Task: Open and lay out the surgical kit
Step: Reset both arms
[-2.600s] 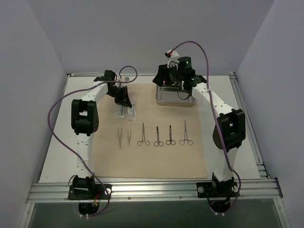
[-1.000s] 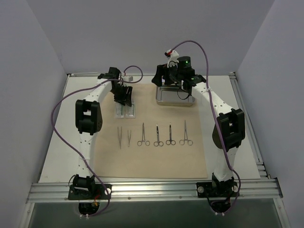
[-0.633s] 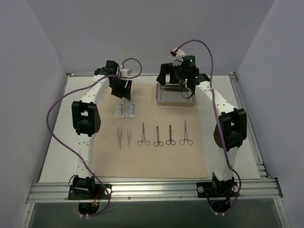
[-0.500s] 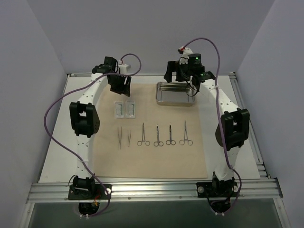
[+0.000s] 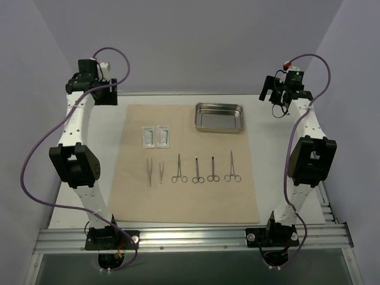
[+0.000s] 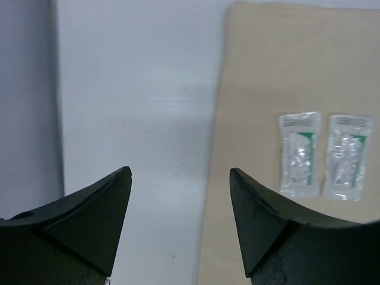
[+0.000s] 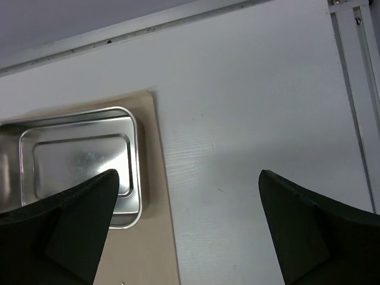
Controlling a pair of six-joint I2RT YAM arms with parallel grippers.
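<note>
The surgical kit lies opened out: its beige cloth [image 5: 190, 199] is spread flat on the table. On it are an empty steel tray [image 5: 219, 105] at the back, two white packets [image 5: 148, 136] side by side, two tweezers [image 5: 149, 171] and a row of several clamps [image 5: 198, 170]. My left gripper [image 5: 102, 94] hangs high over the back left corner, open and empty [image 6: 180, 170], with the packets [image 6: 299, 153] off to its right. My right gripper [image 5: 274, 98] is raised at the back right, open and empty [image 7: 189, 173], with the tray [image 7: 138, 166] to its left.
Bare white table top [image 5: 98, 154] flanks the cloth on both sides. Aluminium rails run along the back and right edges [image 7: 350, 89] and across the front [image 5: 190, 237]. Grey walls close in on the left, back and right.
Both arms have swung outward to the back corners, the left up and away from the packets and the right away from the tray. Both jaws have widened.
</note>
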